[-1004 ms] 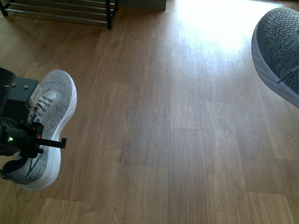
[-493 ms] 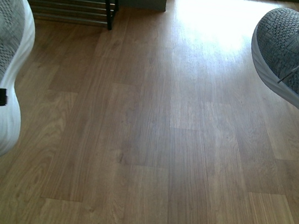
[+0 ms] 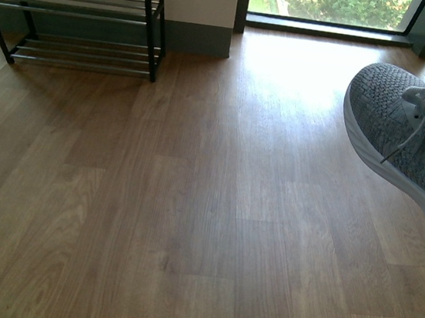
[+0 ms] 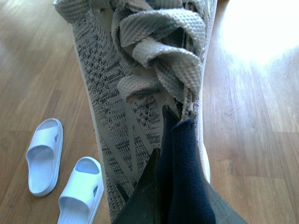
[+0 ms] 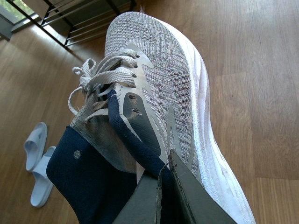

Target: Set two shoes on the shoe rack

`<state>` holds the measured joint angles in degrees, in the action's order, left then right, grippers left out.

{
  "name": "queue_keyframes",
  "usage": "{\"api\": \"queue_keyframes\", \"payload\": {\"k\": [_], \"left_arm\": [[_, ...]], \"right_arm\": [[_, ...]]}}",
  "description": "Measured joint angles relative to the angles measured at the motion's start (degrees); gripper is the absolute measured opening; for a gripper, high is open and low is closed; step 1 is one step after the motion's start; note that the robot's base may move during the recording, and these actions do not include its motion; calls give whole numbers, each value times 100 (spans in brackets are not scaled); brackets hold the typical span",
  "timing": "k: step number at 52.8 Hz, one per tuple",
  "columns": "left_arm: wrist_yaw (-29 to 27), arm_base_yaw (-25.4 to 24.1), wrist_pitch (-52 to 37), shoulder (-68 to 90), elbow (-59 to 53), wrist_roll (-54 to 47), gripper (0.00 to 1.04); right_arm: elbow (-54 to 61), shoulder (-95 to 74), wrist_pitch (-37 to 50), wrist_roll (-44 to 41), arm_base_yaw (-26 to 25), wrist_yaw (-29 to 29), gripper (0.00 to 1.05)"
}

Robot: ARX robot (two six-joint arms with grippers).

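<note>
The left hand (image 4: 177, 186) was closed tight on the dark navy lining at the mouth of one grey knit lace-up sneaker (image 4: 135, 93), just below its thick pale laces (image 4: 159, 51). That shoe hung from the hand, up off the brown wooden floor (image 4: 252, 116). It did not show in the front view.

The right hand (image 5: 167, 186) was closed the same way on the navy-lined edge of the other grey knit sneaker (image 5: 163, 79). This one had a white sole and was also held up in the air. In the front view its toe pointed toward the far wall.

I think these shoes are light. The knit top looked soft and bendy, and the white sole looked firmer. A pinch on the soft edge can let a shoe swing and tip, so a slow carry seems best. The edge by the opening looked like a good place to hold, because it is thin enough to pinch.

Two pale blue-white slide sandals (image 4: 44, 154) lay side by side on the floor, well apart from both hands.

The black metal shoe rack with thin shiny bars (image 3: 83, 15) stood by the far wall, far from both shoes. I think each sole should lie flat across the bars so it does not slip through.
</note>
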<state>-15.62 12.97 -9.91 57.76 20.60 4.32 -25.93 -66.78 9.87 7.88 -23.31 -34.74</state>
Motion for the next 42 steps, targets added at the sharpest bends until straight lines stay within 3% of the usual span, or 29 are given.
{"api": "queue_keyframes", "payload": {"k": [42], "left_arm": [[26,17,20,4,-20,2,3]], "right_arm": [[2,4,0,0,0,0,1]]}}
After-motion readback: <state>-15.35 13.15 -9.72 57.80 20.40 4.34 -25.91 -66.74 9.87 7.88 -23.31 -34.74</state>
